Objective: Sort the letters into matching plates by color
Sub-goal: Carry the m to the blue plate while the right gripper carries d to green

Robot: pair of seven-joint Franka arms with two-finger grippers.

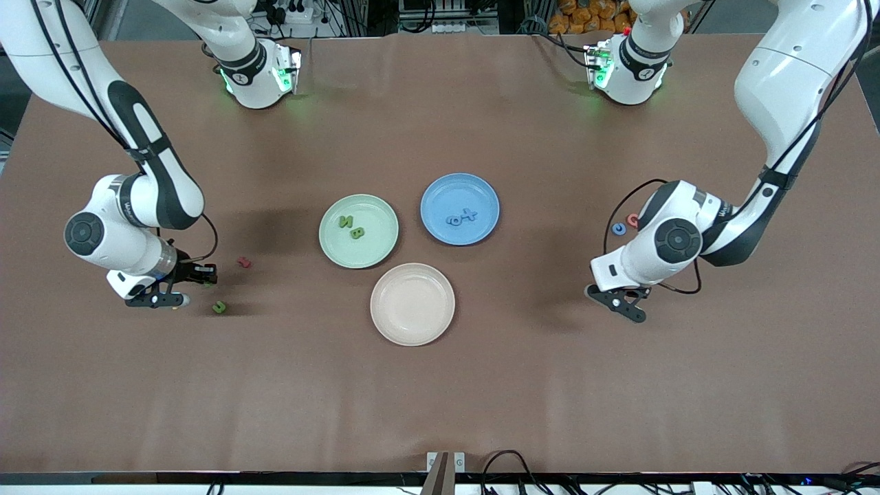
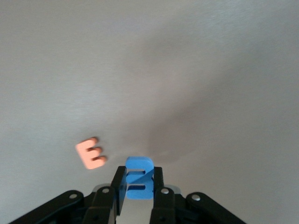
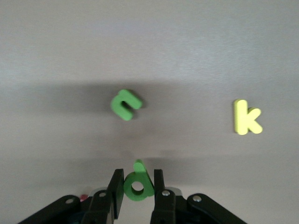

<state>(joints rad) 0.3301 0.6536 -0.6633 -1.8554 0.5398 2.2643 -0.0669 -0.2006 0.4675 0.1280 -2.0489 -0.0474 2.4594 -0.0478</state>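
Note:
My left gripper [image 2: 138, 186] is shut on a blue letter [image 2: 138, 179], low over the table at the left arm's end [image 1: 622, 302]. A pale orange letter [image 2: 91, 154] lies on the table close by. My right gripper [image 3: 138, 189] is shut on a green letter [image 3: 138, 185], low over the right arm's end [image 1: 168, 300]. Another green letter [image 3: 125, 104] and a yellow letter [image 3: 245, 116] lie near it. The green plate [image 1: 375, 213] holds two green letters [image 1: 346, 221]. Two blue letters [image 1: 462, 217] lie in the blue plate [image 1: 447, 192]. The beige plate [image 1: 412, 303] holds nothing.
A red letter [image 1: 243, 262] and a green letter [image 1: 219, 307] lie on the brown table between the right gripper and the plates. A blue letter [image 1: 619, 229] and a reddish letter [image 1: 632, 219] lie beside the left arm's wrist, farther from the front camera than the left gripper.

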